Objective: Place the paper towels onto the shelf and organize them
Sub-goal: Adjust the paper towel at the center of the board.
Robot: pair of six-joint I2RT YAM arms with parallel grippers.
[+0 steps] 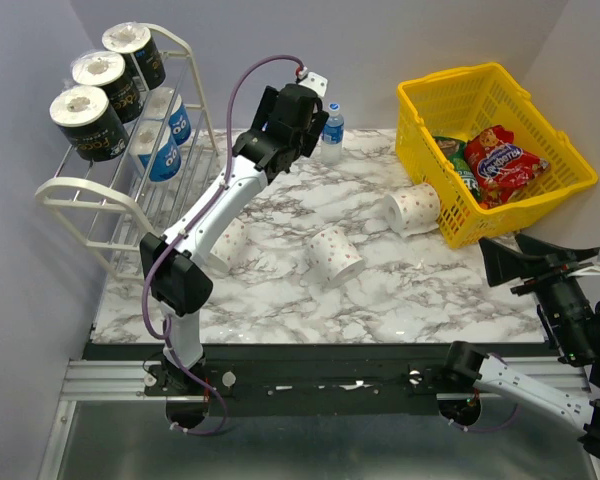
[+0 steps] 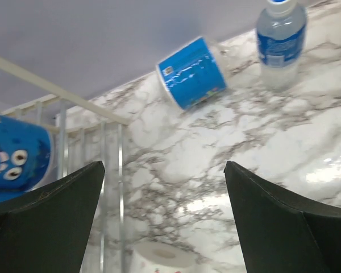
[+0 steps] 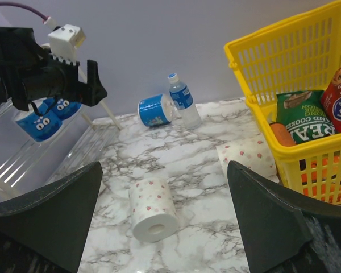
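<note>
Left wrist view: your left gripper (image 2: 163, 168) stands wide open and empty. A blue paper towel roll (image 2: 192, 73) lies ahead, label unreadable, with the shelf (image 2: 62, 92) to the gripper's left. Your right gripper (image 3: 163, 168) is likewise open, empty.

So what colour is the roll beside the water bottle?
Blue; the roll shows best in left wrist view.

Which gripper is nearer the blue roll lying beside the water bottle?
Left. The left gripper hovers open close by the blue roll; the right gripper is far off at the near right corner.
</note>
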